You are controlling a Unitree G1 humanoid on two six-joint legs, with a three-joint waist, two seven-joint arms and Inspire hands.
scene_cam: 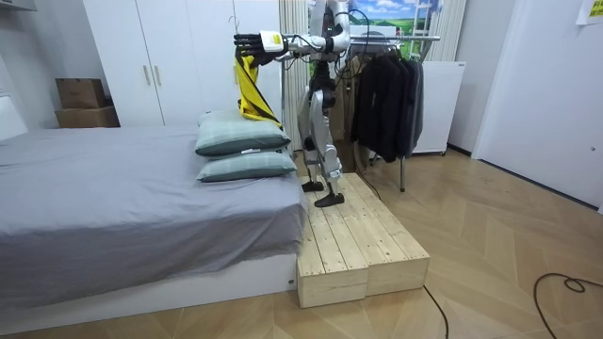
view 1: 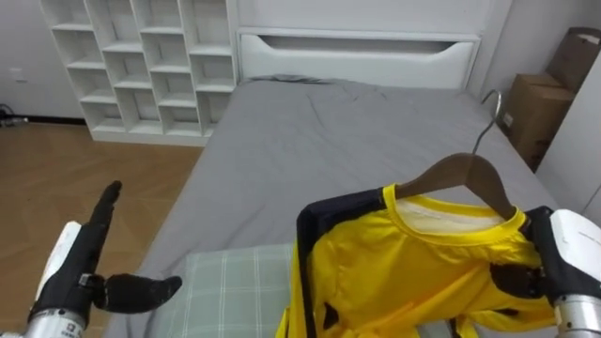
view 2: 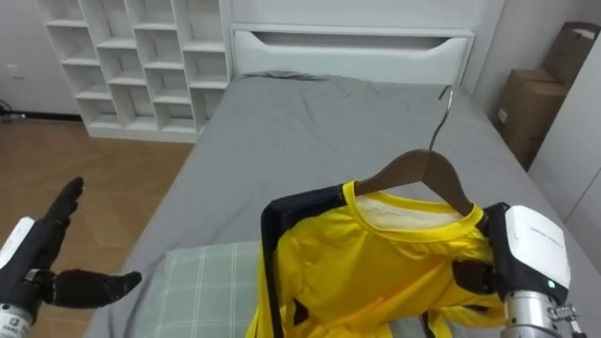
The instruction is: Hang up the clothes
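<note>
Smooth wooden hanger (view 1: 470, 175) with metal hook (view 1: 489, 124) carries faintly glossy cloth shirt (view 1: 413, 272).

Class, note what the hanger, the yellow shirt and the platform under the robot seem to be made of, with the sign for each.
The hanger looks like smooth, lightly glossy brown wood, its hook thin grey metal. The yellow shirt seems a thin, faintly shiny synthetic knit, draping in soft folds. The platform is pale bare wooden planks, seams showing.

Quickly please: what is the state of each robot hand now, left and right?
Left robot hand: open, fingers straight, holding nothing.
Right robot hand: closed on the yellow shirt, which is on a wooden hanger.
</note>
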